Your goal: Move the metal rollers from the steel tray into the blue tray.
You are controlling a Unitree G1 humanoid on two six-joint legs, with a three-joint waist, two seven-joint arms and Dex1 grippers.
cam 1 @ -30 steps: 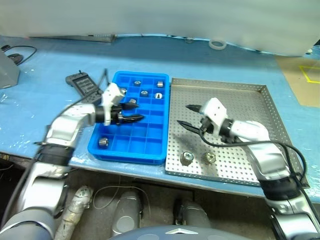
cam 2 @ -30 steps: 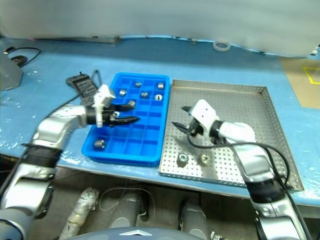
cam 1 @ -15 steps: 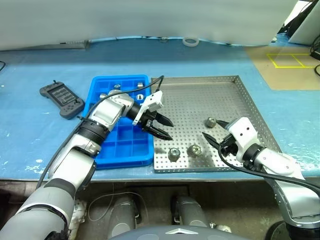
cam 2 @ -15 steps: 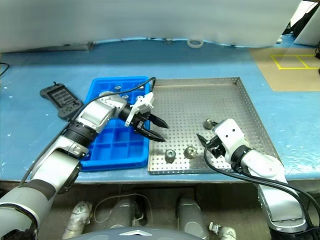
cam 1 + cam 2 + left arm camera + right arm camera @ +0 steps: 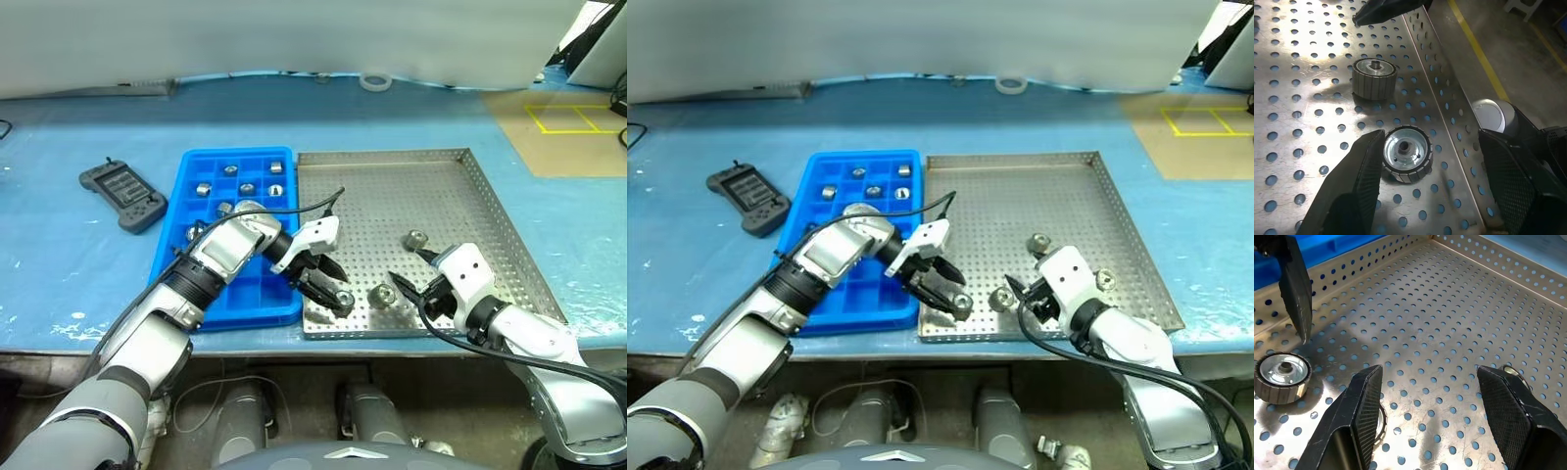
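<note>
The left wrist view shows the left end effector (image 5: 1425, 191) spread around 1 ribbed silvery metal roller (image 5: 1405, 154) near the steel tray (image 5: 441, 196) rim; head views show more in the blue tray (image 5: 211, 294); right end effector (image 5: 1432, 416) spread too

Roller (image 5: 1382, 423) half hidden behind right claw finger (image 5: 1359, 421) (near rim).

Bench clutter beyond the trays
A black remote (image 5: 122, 196) lay on the blue tabletop (image 5: 78, 264); 1 white tape roll (image 5: 374, 81) sat far back.
</note>
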